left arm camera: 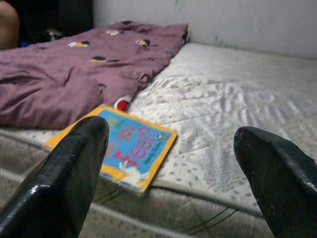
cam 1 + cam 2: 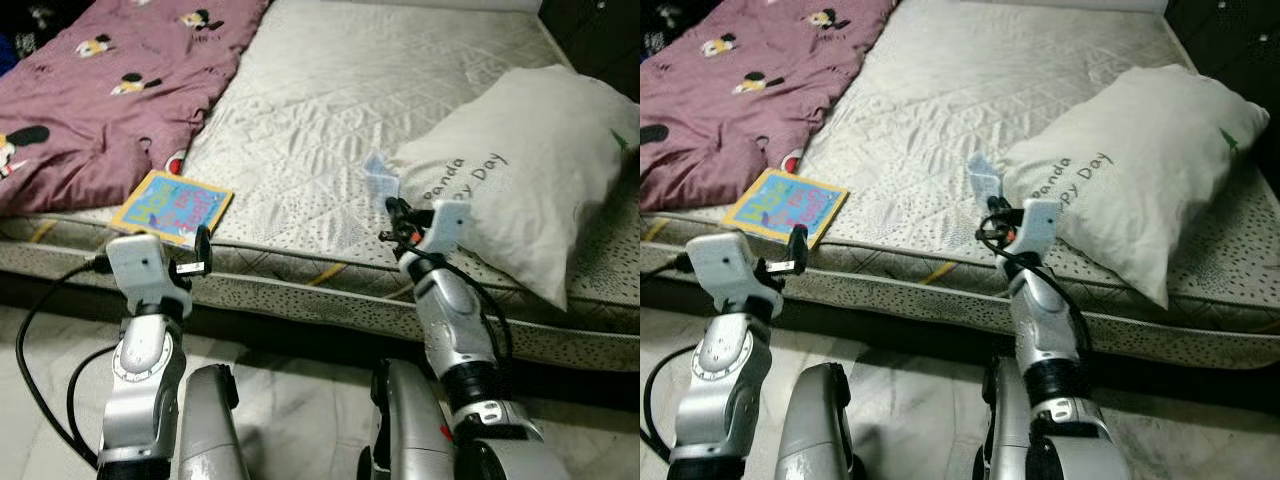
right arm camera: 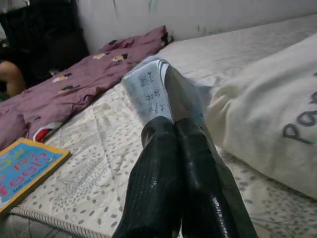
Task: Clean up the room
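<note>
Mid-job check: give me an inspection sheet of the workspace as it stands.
Surface: bare quilted mattress, sheetless.
Job's things: colourful book flat at the mattress's near edge; small printed wrapper pinched in the right gripper.
Clutter: maroon blanket bunched on the robot's left; pillow on its right, lettered "Panda Day".
Grippers: left gripper open, facing the book; right shut on the wrapper, beside the pillow.
Cables: black cable looping by the left arm.
Surroundings: pale tiled floor; light wall behind the bed.
</note>
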`<state>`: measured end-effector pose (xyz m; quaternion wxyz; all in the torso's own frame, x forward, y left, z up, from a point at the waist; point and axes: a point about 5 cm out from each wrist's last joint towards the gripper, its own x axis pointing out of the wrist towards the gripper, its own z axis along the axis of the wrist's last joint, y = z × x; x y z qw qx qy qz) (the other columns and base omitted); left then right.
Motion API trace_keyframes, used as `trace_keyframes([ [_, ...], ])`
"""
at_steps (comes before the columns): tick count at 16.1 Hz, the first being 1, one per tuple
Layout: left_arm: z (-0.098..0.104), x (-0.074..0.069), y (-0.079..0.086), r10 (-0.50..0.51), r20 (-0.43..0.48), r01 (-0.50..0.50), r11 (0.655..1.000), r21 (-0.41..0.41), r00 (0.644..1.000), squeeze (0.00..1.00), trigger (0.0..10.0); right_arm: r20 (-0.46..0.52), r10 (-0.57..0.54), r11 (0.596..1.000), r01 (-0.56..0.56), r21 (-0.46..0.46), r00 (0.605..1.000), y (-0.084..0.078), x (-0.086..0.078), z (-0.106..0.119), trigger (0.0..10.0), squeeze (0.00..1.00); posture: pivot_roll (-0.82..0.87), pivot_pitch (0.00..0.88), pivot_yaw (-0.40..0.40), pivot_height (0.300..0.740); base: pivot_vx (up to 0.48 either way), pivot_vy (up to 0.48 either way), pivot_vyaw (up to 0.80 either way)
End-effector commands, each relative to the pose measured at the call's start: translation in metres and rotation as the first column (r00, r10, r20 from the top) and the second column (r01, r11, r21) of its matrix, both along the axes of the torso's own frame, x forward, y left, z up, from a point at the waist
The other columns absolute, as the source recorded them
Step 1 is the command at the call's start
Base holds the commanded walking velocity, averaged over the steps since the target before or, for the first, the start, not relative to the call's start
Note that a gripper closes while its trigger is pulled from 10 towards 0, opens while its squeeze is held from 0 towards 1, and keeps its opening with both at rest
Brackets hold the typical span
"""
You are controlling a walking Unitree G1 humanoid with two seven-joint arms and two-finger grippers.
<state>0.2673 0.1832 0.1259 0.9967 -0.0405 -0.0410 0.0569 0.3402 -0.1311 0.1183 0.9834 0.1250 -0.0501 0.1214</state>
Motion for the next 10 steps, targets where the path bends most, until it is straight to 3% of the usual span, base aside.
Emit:
trace_keyframes([
  [1, -0.003, 0.002, 0.001, -0.005, -0.002, 0.005, 1.000, 0.005, 1.000, 0.00, 10.0, 0.044, 0.037, 0.999, -0.038, 0.010, 0.998, 0.003, 0.000, 0.014, 10.0, 0.00, 0.02, 0.000, 0.004, 0.542, 0.000, 0.000, 0.00],
  [10, -0.016, -0.003, 0.000, -0.026, -0.020, 0.026, 1.000, 0.010, 0.999, 0.00, 10.0, 0.025, 0.046, 0.998, -0.047, 0.040, 0.999, 0.007, -0.009, 0.019, 10.0, 0.00, 0.02, 0.000, 0.016, 0.647, 0.000, 0.000, 0.00],
])
